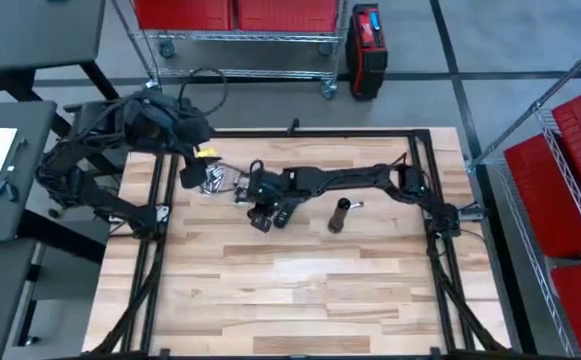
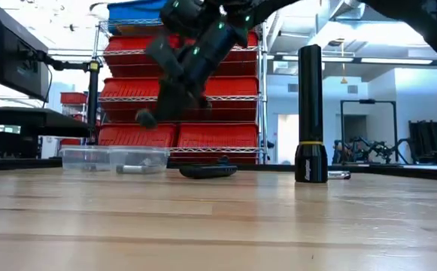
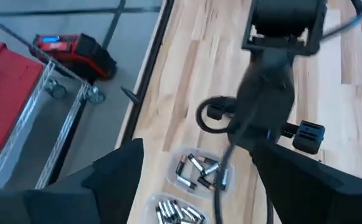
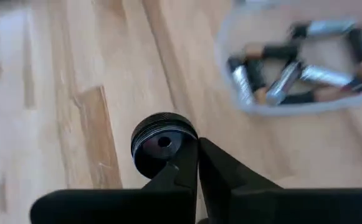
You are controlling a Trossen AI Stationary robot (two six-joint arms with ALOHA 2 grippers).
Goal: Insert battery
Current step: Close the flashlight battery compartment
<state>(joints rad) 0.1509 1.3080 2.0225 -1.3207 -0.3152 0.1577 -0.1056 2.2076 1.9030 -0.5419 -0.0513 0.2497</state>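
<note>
R gripper [image 4: 196, 163] holding flashlight cap [image 4: 163, 144], next to battery tray [image 1: 218, 180].
R fingers closed on the cap, holding it at their tips. Flashlight body [image 1: 341, 214] upright to the right, open for loading. L gripper [image 3: 199, 180] above batteries [image 3: 200, 172], fingers spread wide, empty; likely about to pick one.

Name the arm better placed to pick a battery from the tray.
Left. Its open left gripper hangs over the battery tray, which shows between its fingers. The right gripper is shut, holding the flashlight cap above the table beside the tray.
</note>
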